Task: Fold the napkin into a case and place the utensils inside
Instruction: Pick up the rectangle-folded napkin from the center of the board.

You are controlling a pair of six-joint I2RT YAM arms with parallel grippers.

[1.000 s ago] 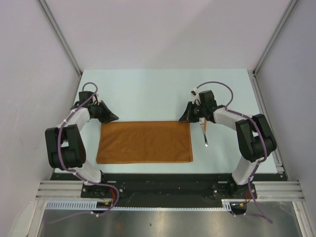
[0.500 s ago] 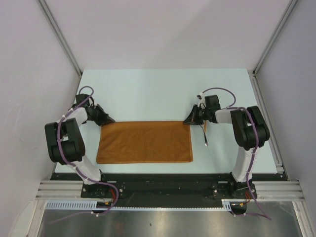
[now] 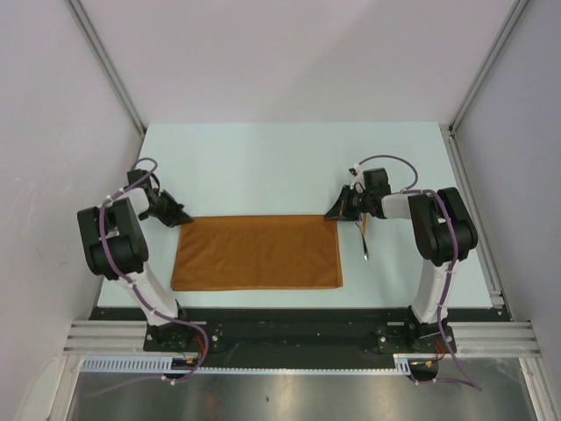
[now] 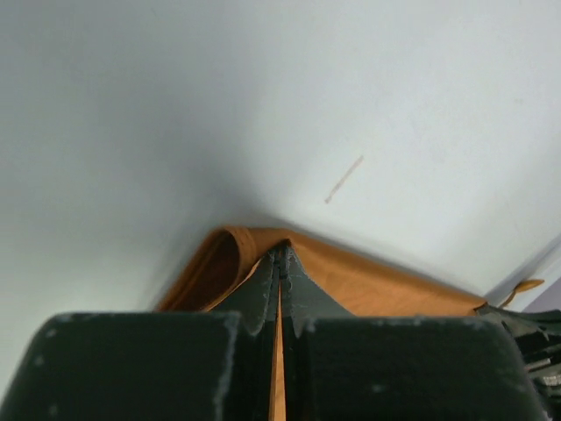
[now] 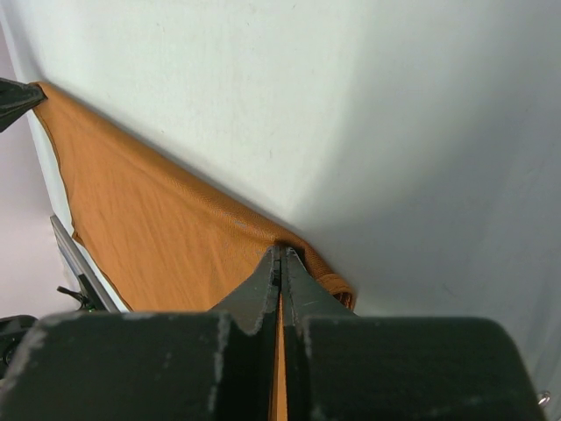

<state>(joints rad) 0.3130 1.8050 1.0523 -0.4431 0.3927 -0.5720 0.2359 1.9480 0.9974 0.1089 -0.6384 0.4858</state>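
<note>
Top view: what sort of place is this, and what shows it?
Probably a lab robot test cell: bare white walls on metal framing, and a left arm and right arm bolted to a rail at the table edge.

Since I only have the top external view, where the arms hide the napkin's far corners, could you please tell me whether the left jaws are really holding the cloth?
Observer: No. In the left wrist view the left jaws are shut empty, their tips resting on the napkin, with a thin orange sliver showing between them.
Operator: Thank you. Does that corner lie flat?
Observer: No. Beside the jaws the cloth curls up in a small loop above the table.
Operator: And the right side, please?
Observer: The right wrist view shows the right jaws shut empty too, their tips pressing on the cloth near the other far corner.
</note>
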